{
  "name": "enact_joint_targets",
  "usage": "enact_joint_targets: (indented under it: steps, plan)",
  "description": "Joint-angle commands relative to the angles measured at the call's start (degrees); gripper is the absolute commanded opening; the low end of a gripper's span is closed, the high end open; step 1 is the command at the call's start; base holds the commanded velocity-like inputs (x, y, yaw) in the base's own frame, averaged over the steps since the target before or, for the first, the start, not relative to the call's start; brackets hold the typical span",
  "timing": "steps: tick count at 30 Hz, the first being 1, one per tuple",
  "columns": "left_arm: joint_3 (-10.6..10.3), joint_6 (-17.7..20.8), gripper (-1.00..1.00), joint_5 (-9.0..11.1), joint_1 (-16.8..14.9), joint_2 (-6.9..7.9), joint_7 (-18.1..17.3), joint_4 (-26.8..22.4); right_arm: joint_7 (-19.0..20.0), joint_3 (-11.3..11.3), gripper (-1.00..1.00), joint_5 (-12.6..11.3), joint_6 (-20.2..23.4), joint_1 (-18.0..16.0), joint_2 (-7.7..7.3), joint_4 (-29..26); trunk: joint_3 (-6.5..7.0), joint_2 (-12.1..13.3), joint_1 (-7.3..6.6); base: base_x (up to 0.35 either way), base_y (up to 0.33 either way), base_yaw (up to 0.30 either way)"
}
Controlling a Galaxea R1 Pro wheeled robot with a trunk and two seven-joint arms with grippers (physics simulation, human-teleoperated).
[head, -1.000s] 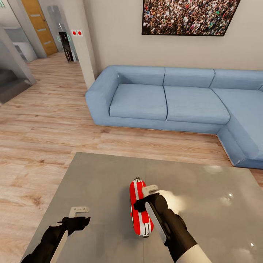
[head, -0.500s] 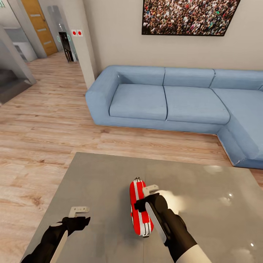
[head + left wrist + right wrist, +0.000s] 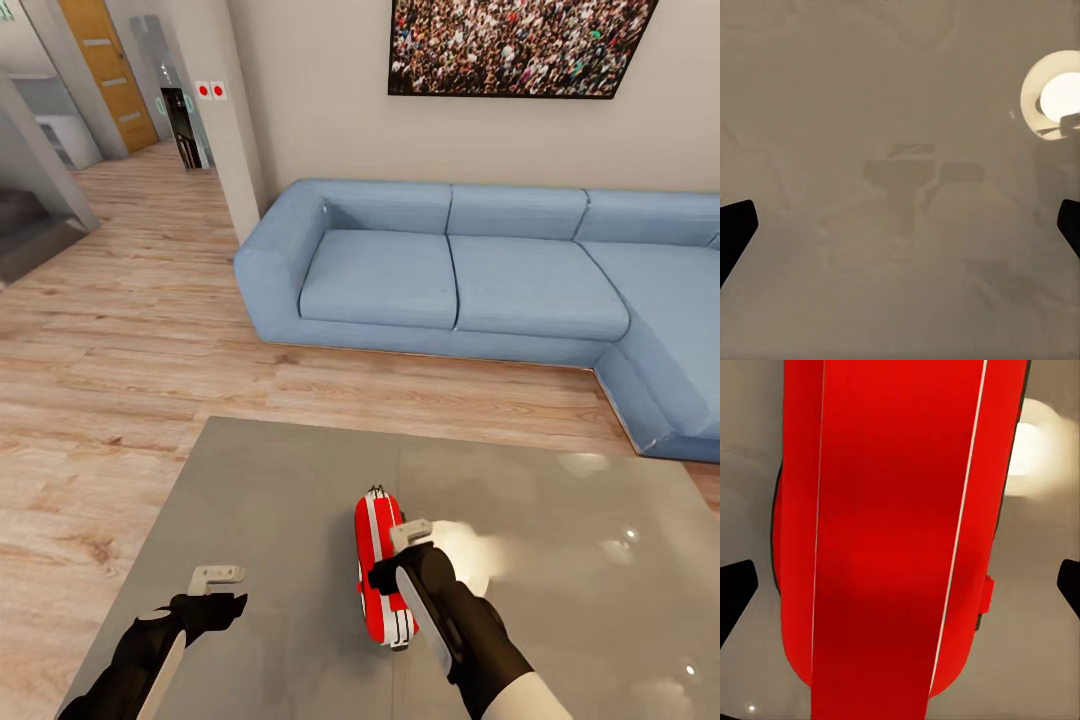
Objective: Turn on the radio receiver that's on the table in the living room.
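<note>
The red radio receiver (image 3: pixel 380 580) with white stripes stands on the glossy grey table (image 3: pixel 280 500), near its middle. My right gripper (image 3: pixel 410 535) hangs right over the radio's right side, its arm covering part of the body. In the right wrist view the radio (image 3: pixel 892 547) lies close between the two dark fingertips (image 3: pixel 735 592), which stand wide apart: the gripper is open. Whether it touches the radio cannot be told. My left gripper (image 3: pixel 218 578) hovers over the table's left part, open and empty (image 3: pixel 900 225), with only the reflective top below it.
A blue L-shaped sofa (image 3: pixel 450 280) runs behind the table and along the right. A crowd picture (image 3: pixel 515 45) hangs above it. Light wood floor (image 3: pixel 120 350) lies between table and sofa and stretches left toward a white pillar (image 3: pixel 235 150) and a hallway with a wooden door (image 3: pixel 105 70).
My right gripper has drawn slightly back toward me and lower over the radio. The radio, the left arm and the camera have stayed put.
</note>
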Motion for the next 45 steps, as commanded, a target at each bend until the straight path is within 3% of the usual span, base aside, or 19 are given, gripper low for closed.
enact_joint_targets:
  steps: [1, 16, 23, 45]
  plan:
    - [0.00, 0.00, 1.00, 0.02, 0.00, 0.00, 0.00, 0.00, 0.00, 0.01, 1.00, -0.01, -0.12, 0.00, 0.00, 0.10, 0.00, 0.00, 0.00, 0.000, 0.000, 0.000]
    - [-0.01, 0.00, 1.00, 0.03, 0.00, -0.06, 0.00, 0.00, 0.00, -0.01, 1.00, -0.22, -1.96, 0.00, 0.00, 2.88, 0.00, 0.00, 0.00, 0.000, 0.000, 0.000]
    - [0.00, 0.00, 1.00, 0.01, 0.00, -0.08, 0.00, 0.00, 0.00, 0.02, 1.00, -2.98, -2.67, 0.00, 0.00, 3.67, 0.00, 0.00, 0.00, 0.000, 0.000, 0.000]
    - [0.01, 0.02, 1.00, 0.01, 0.00, -0.08, 0.00, 0.00, 0.42, -0.07, 1.00, -3.43, -3.03, 0.00, 0.00, 4.04, 0.00, 0.00, 0.00, 0.000, 0.000, 0.000]
